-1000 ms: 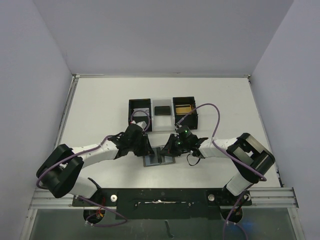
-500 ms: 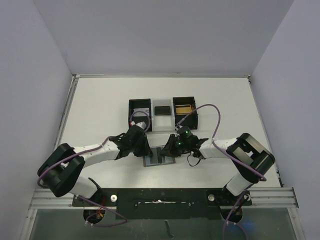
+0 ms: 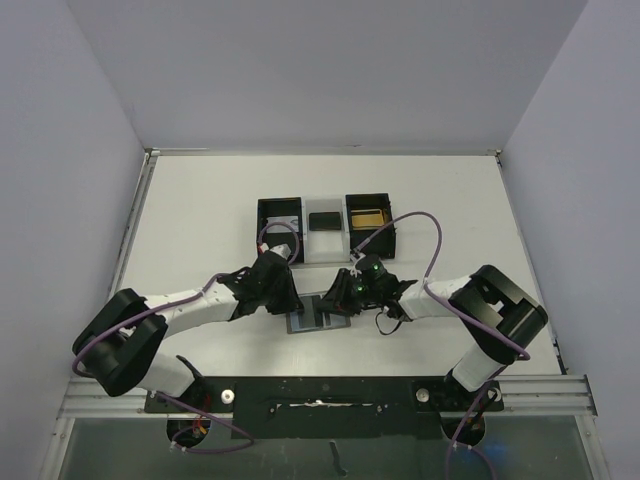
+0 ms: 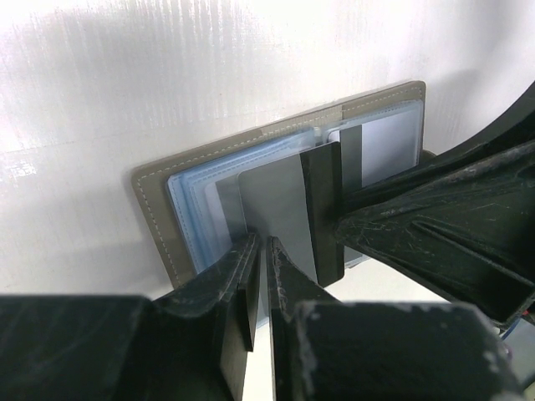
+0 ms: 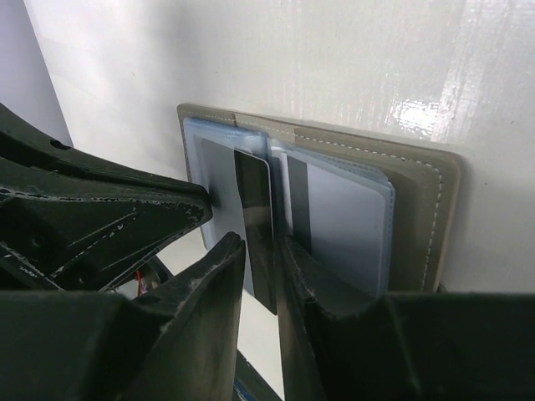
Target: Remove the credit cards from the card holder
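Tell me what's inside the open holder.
Clear blue sleeves in the holder. A card sticks partly out; a second card sits pocketed. The left end effector and right end effector cover the rest, hiding any further cards.

Small flat grey stitched card holder (image 4: 155, 209), lying open on white table (image 4: 167, 83); thin silvery-grey credit card (image 4: 280, 205), black-striped, sticking partly out of bluish sleeves.

Black three-compartment tray (image 3: 280, 202) on white table (image 3: 200, 220); yellowish item (image 3: 367, 217) inside
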